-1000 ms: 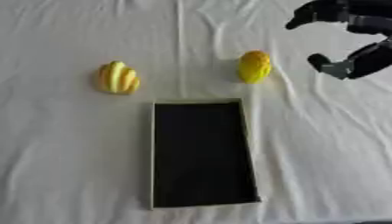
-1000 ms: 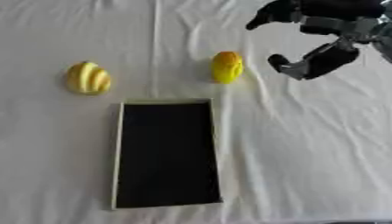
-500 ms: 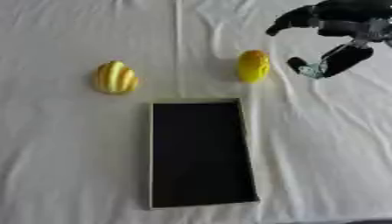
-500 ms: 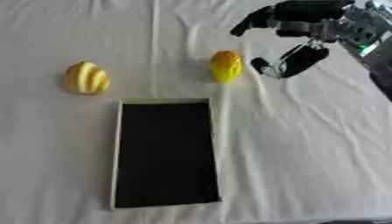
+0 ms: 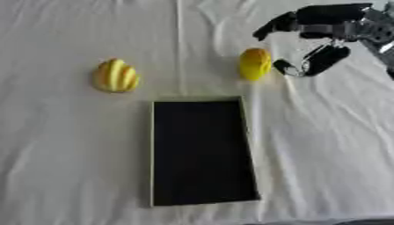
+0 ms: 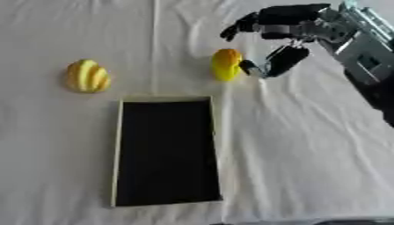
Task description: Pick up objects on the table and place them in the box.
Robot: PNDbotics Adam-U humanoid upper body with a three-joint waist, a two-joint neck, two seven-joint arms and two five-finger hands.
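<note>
Approaching the yellow-orange oval fruit (image 6: pixel 226 64) from its right side, the right hand (image 6: pixel 286 38) hovers just beside it with fingers (image 6: pixel 245 24) spread open above and the thumb (image 6: pixel 279 61) low, holding nothing. The fruit lies on the white-clothed bench (image 6: pixel 308 145), just beyond the far right corner of the black box (image 6: pixel 165 151). For a sound grasp, centre the fruit between thumb and fingers before closing, since its rounded form would probably roll if nudged. The ribbed yellow croissant (image 6: pixel 86 76) lies well apart to the left. The left hand is not visible.
</note>
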